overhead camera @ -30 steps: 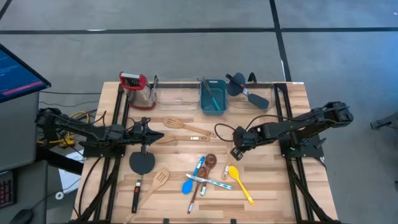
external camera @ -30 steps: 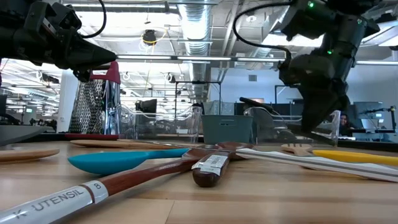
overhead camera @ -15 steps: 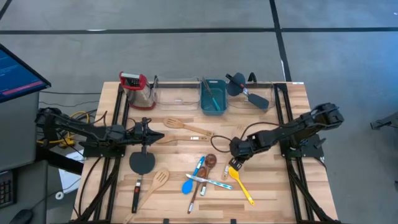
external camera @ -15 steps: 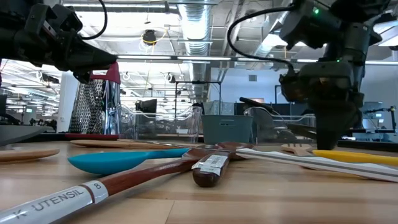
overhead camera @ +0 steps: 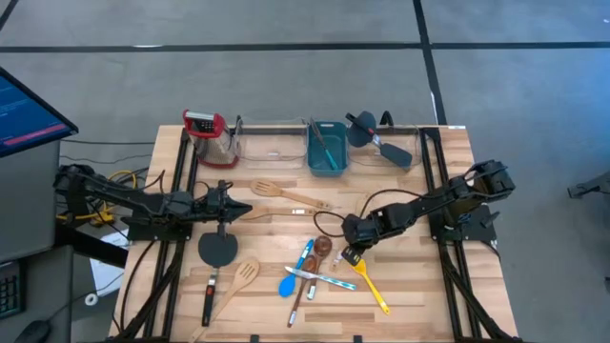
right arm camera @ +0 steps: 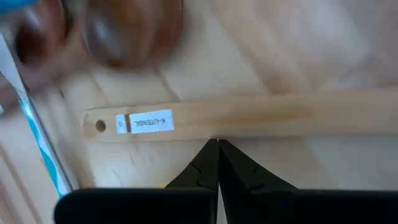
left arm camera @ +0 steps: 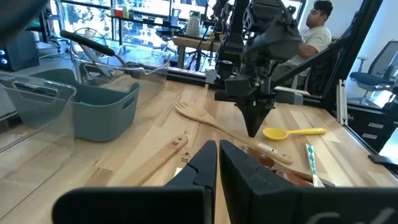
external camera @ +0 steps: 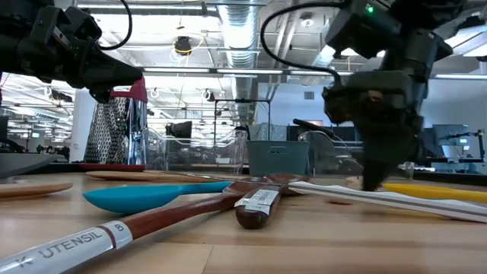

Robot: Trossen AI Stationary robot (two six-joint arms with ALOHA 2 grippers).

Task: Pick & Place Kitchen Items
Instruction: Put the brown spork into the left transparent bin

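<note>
Moving toward seven o'clock since a second ago, the right gripper (overhead camera: 349,255) is descending with fingers pressed shut onto a pale wooden utensil handle (right arm camera: 249,115) near table centre; it should open before straddling it. Left gripper (overhead camera: 246,208), closed and empty, is waiting at nine o'clock

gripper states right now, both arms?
Left gripper: shut, empty, above the table's left side.
Right gripper: shut, empty, tips right at a pale wooden handle mid-table.
</note>
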